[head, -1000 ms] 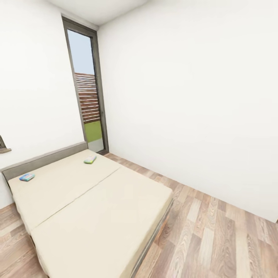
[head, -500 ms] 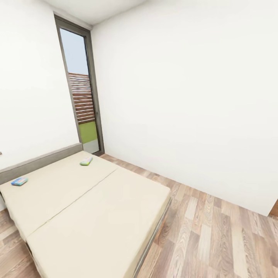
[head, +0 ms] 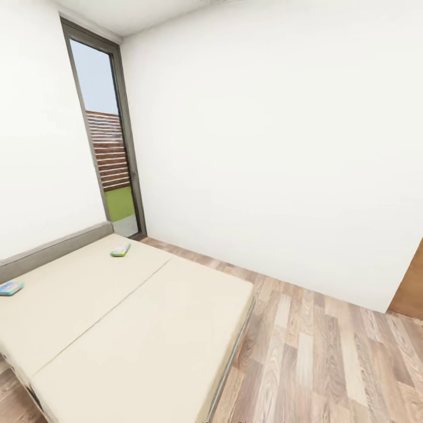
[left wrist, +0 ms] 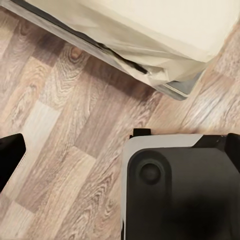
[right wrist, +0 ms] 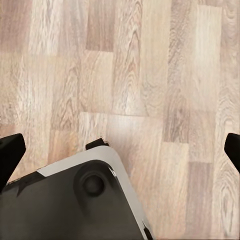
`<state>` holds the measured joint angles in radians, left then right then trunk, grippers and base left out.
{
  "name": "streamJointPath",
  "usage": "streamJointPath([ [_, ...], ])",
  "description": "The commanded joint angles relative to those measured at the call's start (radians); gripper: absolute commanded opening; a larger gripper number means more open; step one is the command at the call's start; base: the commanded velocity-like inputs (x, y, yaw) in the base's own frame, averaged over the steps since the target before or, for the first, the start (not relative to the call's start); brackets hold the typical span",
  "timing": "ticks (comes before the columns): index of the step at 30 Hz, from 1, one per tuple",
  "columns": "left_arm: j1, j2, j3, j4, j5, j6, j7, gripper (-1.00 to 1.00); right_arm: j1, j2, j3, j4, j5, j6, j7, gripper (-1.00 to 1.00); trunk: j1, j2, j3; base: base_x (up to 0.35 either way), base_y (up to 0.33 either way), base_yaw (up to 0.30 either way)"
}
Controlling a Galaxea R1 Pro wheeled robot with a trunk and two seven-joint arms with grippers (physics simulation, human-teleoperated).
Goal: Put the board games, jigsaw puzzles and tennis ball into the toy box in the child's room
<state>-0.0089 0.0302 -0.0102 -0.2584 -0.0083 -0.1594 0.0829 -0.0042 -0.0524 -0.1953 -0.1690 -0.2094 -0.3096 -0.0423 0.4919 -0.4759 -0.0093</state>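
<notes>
I'm turning right, away from the bed [head: 147, 329]; both board games [head: 120, 250] lie well beyond either tool. Left tool [left wrist: 125, 145] and right tool [right wrist: 120, 150] hang spread, empty. Next: keep turning right.

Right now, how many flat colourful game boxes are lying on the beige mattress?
2. One green-white flat game box lies near the grey headboard, close to the tall window. One blue flat game box lies at the picture's left edge. Others may be outside the view.

we see white walls [head: 282, 147], a tall dark-framed window [head: 106, 141] at upper left, a wood-plank floor [head: 329, 364] at lower right, and a brown door edge [head: 411, 282] at far right.
</notes>
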Motion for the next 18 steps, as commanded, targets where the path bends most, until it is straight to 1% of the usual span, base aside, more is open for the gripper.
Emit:
streamJointPath([
  [1,0.000,0.000,-0.001,0.001,-0.001,-0.003,0.003,1.00,0.000,0.000,0.004,0.000,-0.009,-0.003,-0.001,1.00,0.000,-0.001,0.000,-0.087,0.218,-0.252],
  [4,0.000,0.000,-0.001,0.001,-0.001,-0.003,0.003,1.00,0.000,0.000,0.004,0.000,-0.009,-0.003,-0.001,1.00,0.000,-0.001,0.001,-0.048,0.224,-0.156],
  [11,0.000,0.000,-0.001,0.001,-0.001,-0.003,0.003,1.00,0.000,0.000,0.004,0.000,-0.008,-0.003,-0.001,1.00,0.000,-0.001,0.001,-0.034,0.191,-0.061],
  [18,0.000,0.000,-0.001,0.001,-0.001,-0.003,0.003,1.00,0.000,0.000,0.004,0.000,-0.009,-0.005,-0.001,1.00,0.000,-0.001,0.005,-0.143,0.143,-0.190],
])
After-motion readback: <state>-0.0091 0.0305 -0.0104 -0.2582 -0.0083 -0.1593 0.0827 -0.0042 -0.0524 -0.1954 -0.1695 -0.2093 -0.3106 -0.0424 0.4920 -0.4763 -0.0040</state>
